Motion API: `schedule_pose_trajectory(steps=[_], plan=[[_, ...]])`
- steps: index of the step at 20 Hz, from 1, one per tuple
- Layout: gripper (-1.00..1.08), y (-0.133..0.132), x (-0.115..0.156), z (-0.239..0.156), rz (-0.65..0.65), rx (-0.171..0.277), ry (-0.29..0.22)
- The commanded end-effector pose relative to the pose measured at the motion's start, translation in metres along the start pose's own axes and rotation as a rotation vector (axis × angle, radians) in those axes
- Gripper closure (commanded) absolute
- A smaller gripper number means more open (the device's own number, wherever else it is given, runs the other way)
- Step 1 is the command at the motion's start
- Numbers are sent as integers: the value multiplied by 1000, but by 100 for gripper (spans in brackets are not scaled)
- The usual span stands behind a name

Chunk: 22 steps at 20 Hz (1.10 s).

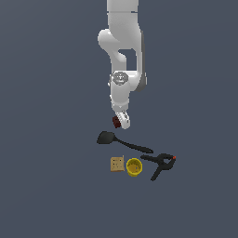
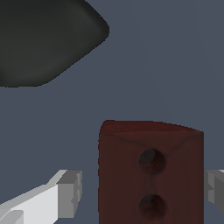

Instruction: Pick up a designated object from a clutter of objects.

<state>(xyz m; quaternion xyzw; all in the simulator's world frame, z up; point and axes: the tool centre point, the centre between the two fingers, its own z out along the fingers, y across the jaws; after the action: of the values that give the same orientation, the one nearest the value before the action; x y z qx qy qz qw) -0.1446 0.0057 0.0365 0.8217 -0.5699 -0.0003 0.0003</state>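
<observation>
The designated object, a dark red-brown brick (image 2: 151,175) with two round holes in its face, fills the gap between my fingers in the wrist view. My gripper (image 2: 142,192) is open around it. One finger (image 2: 70,194) stands a little apart from the brick's side, and the other finger (image 2: 215,190) is nearly against the opposite side. In the exterior view my gripper (image 1: 121,122) is lowered at the far end of the clutter, and only a sliver of the brick (image 1: 115,122) shows beside the hand.
A black spatula (image 1: 123,142) lies just in front of the hand, and its head (image 2: 43,39) is close to the brick. Further forward sit a tan square block (image 1: 117,164), a yellow cup (image 1: 134,167) and a black clamp with orange tips (image 1: 160,163).
</observation>
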Motion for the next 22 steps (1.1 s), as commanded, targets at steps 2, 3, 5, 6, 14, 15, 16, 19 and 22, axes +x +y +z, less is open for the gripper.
schedule_pose_trajectory(steps=[2,3,5,6,14,15,16,19,22], plan=[[-92,0,0,8,1,1,0],[-92,0,0,9,1,1,0],[-92,-1,0,10,1,1,0],[-92,-1,0,10,1,1,0],[108,-1,0,9,1,1,0],[108,-1,0,9,1,1,0],[108,-1,0,9,1,1,0],[108,-1,0,9,1,1,0],[108,-3,0,7,1,1,0]])
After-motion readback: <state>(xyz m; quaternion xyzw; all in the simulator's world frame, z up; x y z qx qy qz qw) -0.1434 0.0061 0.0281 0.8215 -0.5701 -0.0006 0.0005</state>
